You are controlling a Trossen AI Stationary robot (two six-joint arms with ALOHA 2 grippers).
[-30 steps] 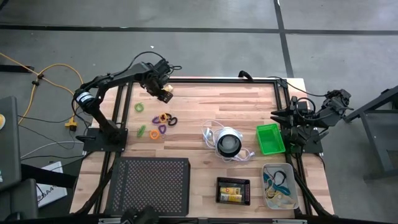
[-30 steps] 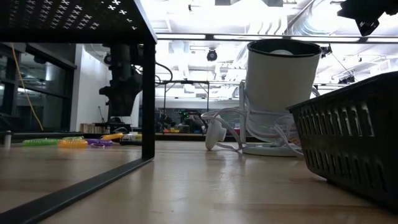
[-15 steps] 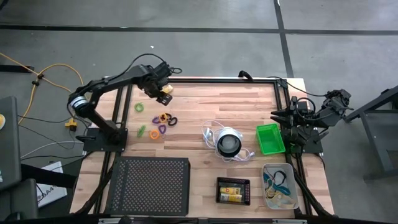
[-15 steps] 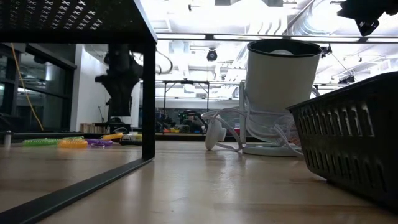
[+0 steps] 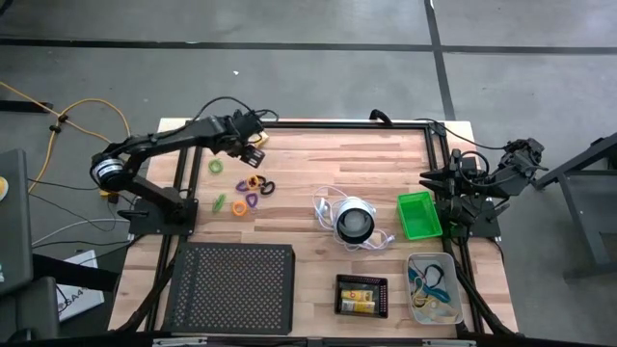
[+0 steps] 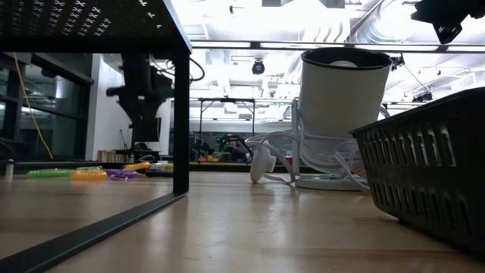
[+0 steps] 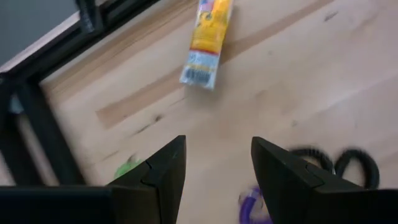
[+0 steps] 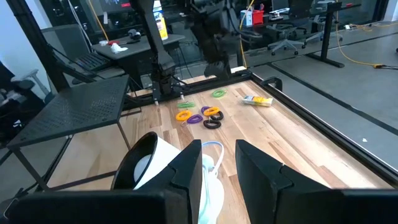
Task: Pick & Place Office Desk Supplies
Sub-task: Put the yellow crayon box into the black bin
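Yellow-and-white pack (image 7: 207, 42) lies flat on the counter (image 5: 328, 164) just ahead of our left hand (image 7: 214, 165), loose and touching nothing we can see. The hand's two fingers stand apart with bare wood between them, so it holds nothing. Behind and to one side of the hand lie the loops: a green one (image 5: 216, 166) alone, then a purple, orange and dark cluster (image 5: 256, 184), with two more (image 5: 238, 206) a little further off.

We judge the main risk to be a poor approach. The pack sits at a slant to the gap between the fingers, so closing without turning could catch one end, pivot it, or push it toward the black frame at the counter's edge. Coming down too low could scrape the fingertips on the wood; a thin pack may slip out of a shallow pinch.

Our right hand (image 8: 211, 168) waits well away beside the green tray (image 5: 418, 214), fingers parted and empty.
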